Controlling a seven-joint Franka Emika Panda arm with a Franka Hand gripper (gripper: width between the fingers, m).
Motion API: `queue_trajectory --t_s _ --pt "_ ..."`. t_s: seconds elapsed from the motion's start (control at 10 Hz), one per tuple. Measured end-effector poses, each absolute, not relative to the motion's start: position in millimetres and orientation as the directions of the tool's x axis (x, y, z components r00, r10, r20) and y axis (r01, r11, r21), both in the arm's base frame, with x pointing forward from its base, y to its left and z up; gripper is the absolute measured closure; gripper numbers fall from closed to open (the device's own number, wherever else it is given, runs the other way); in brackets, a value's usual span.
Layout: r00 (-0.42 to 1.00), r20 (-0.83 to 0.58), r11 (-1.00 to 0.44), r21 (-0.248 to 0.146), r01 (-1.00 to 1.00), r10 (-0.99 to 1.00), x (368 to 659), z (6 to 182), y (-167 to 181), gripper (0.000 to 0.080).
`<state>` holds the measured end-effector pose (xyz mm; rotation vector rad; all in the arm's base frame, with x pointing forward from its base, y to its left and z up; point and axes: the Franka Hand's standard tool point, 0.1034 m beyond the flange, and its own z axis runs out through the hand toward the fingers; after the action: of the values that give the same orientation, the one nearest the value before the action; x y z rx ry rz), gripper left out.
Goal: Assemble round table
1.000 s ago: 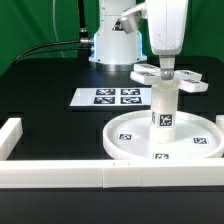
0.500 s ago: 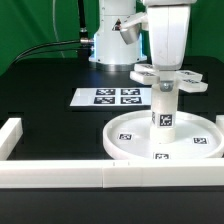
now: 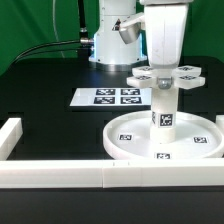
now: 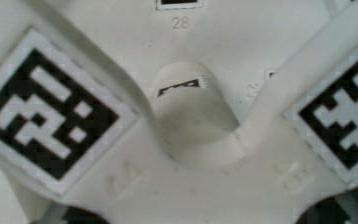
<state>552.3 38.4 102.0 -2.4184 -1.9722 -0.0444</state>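
— Table [image 3: 45,125] first: what lies on it?

— It has a black top, with white wall bars [image 3: 60,178] along the near edge that turn back at the exterior view's left. The arm [image 3: 115,45] stands at the far side and reaches forward over the disc [image 3: 113,148]. The disc lies flat just behind the near bar, toward the exterior view's right. The marker board [image 3: 113,97] lies flat farther back, toward the exterior view's left and apart from the disc.

— And the smaller parts?

— The cylinder [image 3: 163,110] stands upright on the middle of the disc, with a tag facing the camera. The cross piece [image 3: 150,74] sits level right at the cylinder's top; I cannot tell whether they touch. The claw [image 3: 165,68] comes straight down and is closed narrowly on the centre of the cross piece, its fingers mostly hidden.

— What differs from half a second ago?

— The cross piece has turned with the wrist. Its arm on the exterior view's right now sits higher in the picture, pointing farther back. The disc, cylinder and marker board lie as before.

— What does the wrist view add?

— The cross piece fills most of it, very close. There is a rounded hump in the middle and a big tag [image 4: 51,105] on the arm at each side. The disc and cylinder show beyond the cross piece.
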Motion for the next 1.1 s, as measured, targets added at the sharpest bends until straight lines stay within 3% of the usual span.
queue_trajectory --t_s 0.2,0.6,1.1 --pt "0.297 0.035 -0.297 -0.002 0.955 0.954 552.3 101.9 38.4 0.0350" --pt "0.650 0.037 -0.649 -0.023 0.760 0.759 550.4 100.9 32.9 0.0350" --pt "0.957 0.091 -0.958 -0.051 0.281 0.276 544.4 100.2 38.0 0.0349"
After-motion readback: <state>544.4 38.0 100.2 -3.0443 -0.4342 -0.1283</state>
